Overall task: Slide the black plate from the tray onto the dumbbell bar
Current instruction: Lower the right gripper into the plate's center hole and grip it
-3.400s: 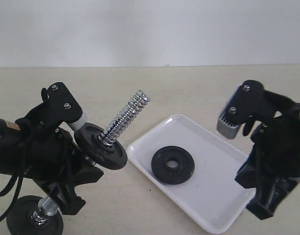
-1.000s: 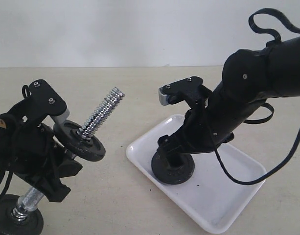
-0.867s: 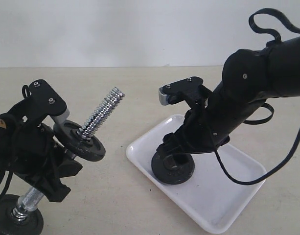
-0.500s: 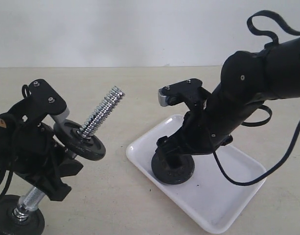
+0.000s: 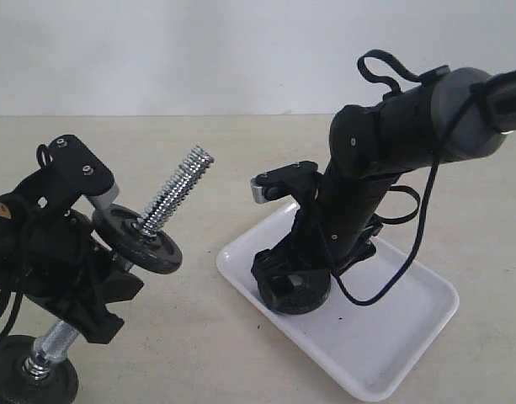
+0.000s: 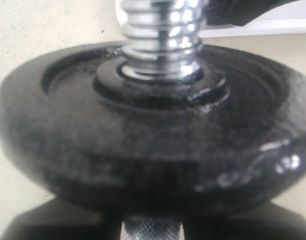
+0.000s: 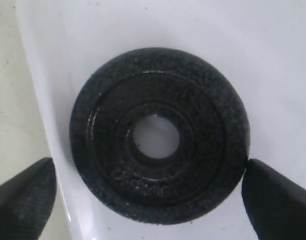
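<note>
Your left gripper [image 5: 87,296] is clamping the dumbbell bar [image 5: 175,194] by its handle and tilting the threaded end up toward the tray [image 5: 409,324]. The black plate [image 7: 202,100] is lying flat at the tray's left end. Your right gripper [image 7: 150,197] is hovering over it, jaws spread wide, with fingertips [image 7: 275,195] just beside its rim.

A black disc [image 6: 153,150] fills the view, seated on the chrome threaded dumbbell bar [image 6: 160,35]; pale bench [image 6: 43,30] lies behind the disc.

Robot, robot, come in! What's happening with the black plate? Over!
Left gripper shut on dumbbell bar. Right gripper open, straddling black plate, flat in tray. Threaded end already carries one plate.
</note>
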You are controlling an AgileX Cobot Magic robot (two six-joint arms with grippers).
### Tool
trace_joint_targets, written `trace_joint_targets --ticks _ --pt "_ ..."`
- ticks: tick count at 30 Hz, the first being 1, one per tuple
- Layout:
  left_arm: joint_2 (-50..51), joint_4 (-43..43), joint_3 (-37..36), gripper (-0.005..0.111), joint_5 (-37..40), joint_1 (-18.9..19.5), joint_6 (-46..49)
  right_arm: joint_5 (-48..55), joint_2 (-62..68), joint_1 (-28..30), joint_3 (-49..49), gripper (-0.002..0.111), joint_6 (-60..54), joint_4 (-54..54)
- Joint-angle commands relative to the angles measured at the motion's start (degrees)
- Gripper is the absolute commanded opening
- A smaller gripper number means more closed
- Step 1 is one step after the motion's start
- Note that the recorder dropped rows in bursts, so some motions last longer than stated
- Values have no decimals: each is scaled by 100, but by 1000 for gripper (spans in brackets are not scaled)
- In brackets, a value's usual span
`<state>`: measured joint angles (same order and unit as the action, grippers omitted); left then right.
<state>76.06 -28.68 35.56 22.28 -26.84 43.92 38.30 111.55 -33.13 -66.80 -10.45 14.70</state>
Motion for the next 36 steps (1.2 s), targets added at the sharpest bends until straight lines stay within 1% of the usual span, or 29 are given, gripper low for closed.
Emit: trace_joint_targets --ticks 1,7,14,19,27,36 --pt "-208 -335 184 4 -678 -6 -22 48 -4 -10 -134 89 -60 -4" --pt "-208 -346 184 4 -679 -6 -22 -100 182 -24 -134 89 -60 -15" --pt "-208 -346 184 4 -633 -6 -22 -492 570 -291 -134 89 -33 -215" --pt "-208 -346 184 4 -594 -6 -22 -606 696 -340 -134 89 -20 -276" --pt "-208 -346 184 4 -594 -6 -22 -569 709 -340 -134 89 674 -1470" --pt "-208 -346 184 4 -594 -6 -22 -677 709 -340 -134 89 693 -1529"
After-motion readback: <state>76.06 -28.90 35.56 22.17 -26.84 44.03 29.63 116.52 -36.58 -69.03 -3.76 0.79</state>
